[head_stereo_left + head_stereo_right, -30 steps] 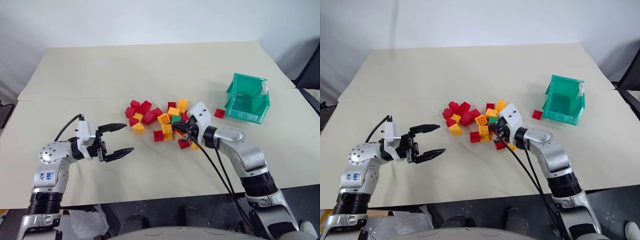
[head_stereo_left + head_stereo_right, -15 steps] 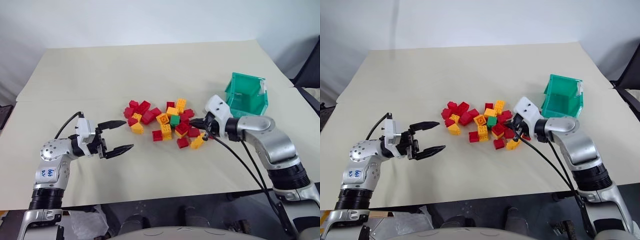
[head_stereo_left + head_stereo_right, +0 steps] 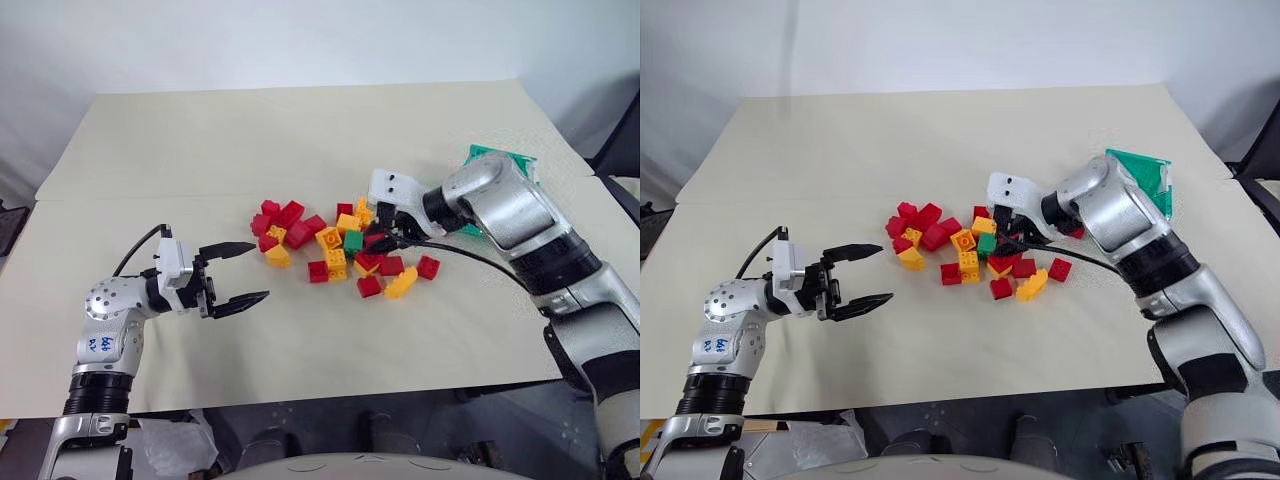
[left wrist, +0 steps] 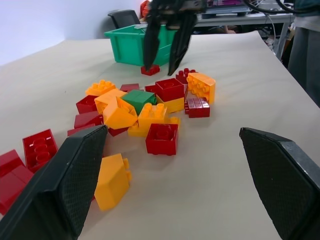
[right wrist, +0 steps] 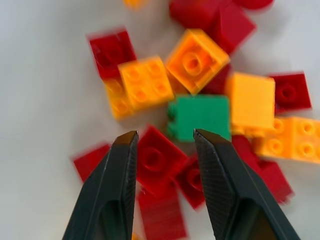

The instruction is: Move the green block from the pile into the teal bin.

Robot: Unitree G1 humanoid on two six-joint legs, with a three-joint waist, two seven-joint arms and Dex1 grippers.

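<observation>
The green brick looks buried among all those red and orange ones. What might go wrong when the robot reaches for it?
The green block sits wedged between orange and red bricks in the pile, so the right gripper, its fingers open above a red brick beside the block, might pinch a neighbour instead. Closing could also scatter loose bricks. The right arm partly hides the teal bin from the head views.
</observation>
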